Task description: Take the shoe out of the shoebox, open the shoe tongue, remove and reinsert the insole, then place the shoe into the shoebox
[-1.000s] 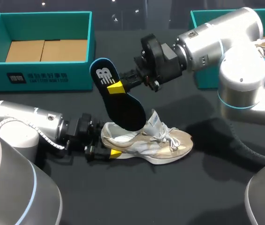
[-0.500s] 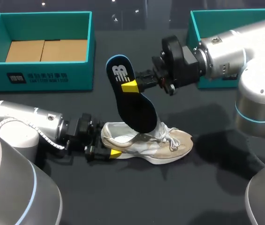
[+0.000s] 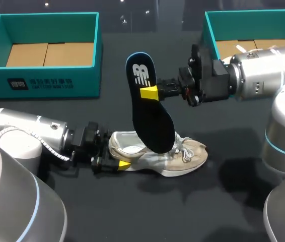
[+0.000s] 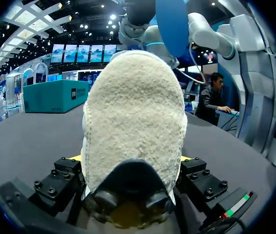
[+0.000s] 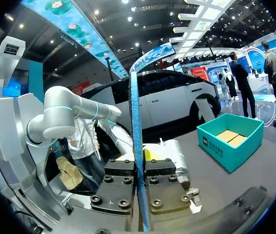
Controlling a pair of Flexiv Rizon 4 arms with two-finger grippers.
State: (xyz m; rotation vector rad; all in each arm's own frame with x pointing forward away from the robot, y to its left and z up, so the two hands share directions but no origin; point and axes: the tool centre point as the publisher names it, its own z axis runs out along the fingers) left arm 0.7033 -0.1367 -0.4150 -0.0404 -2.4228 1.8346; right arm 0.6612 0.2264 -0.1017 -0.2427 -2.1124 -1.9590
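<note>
Head view shows the right gripper (image 3: 150,93) clamped on the black insole (image 3: 151,113), held nearly upright with its lower end by the opening of the shoe (image 3: 185,154). The shoe sits on the table (image 3: 223,201), outside both boxes. The right wrist cam only catches the insole's thin blue edge, pinched between the fingers. The left gripper (image 3: 121,165) is closed on the heel, and its own cam is mostly fuzzy heel.

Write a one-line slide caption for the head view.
Right gripper holds the black insole upright over the beige sneaker, whose heel the left gripper grips.
</note>
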